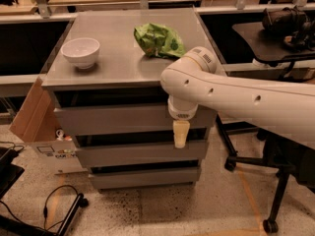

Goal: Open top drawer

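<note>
Top drawer (113,120), wide matte-grey flat front with no handle: sits highest in the grey three-drawer metal cabinet (118,65), just under the top slab, with a dark slot above its upper edge.

Status: front looks about in line with the two slimmer grey drawer fronts (140,153) below it, and no tray interior shows. Judged shut, or very nearly. Getting a hold and the pull itself are all left to do.

Orientation: long axis runs left-right across the cabinet face. The front faces the camera and leans slightly up. Travel should be straight out toward the viewer.

Gripper (180,133), cream-coloured tip on the white arm: points down, over the right end of the drawer front, its tip reaching the gap above the second drawer. Contact with the front not confirmed (arm hides that corner). Whether it is parted or closed I cannot tell.

On top: white ceramic bowl (80,51) left, crumpled green bag (160,40) right rear. Brown cardboard box (29,113) leans at the cabinet's left side.
</note>
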Robot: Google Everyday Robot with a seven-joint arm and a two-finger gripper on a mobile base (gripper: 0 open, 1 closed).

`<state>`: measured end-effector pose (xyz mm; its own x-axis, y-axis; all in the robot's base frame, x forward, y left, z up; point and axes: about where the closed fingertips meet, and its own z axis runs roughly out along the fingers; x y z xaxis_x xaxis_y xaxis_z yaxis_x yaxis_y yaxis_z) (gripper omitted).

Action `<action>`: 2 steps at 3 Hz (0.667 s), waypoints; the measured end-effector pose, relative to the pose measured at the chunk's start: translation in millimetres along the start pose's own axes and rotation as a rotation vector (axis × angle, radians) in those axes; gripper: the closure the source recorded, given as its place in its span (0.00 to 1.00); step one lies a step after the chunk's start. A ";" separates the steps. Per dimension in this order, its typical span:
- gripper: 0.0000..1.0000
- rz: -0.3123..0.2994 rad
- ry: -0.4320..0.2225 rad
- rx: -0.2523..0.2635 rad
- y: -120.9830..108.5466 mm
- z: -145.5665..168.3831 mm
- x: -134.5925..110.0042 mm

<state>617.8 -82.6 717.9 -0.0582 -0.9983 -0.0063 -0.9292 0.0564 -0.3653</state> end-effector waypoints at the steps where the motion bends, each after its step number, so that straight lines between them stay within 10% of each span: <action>1: 0.00 0.013 -0.027 -0.015 -11.4 14.1 -5.5; 2: 0.00 0.027 -0.051 -0.037 -14.1 27.2 -11.2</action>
<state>641.4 -72.7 697.8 -0.0652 -0.9959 -0.0635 -0.9403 0.0826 -0.3301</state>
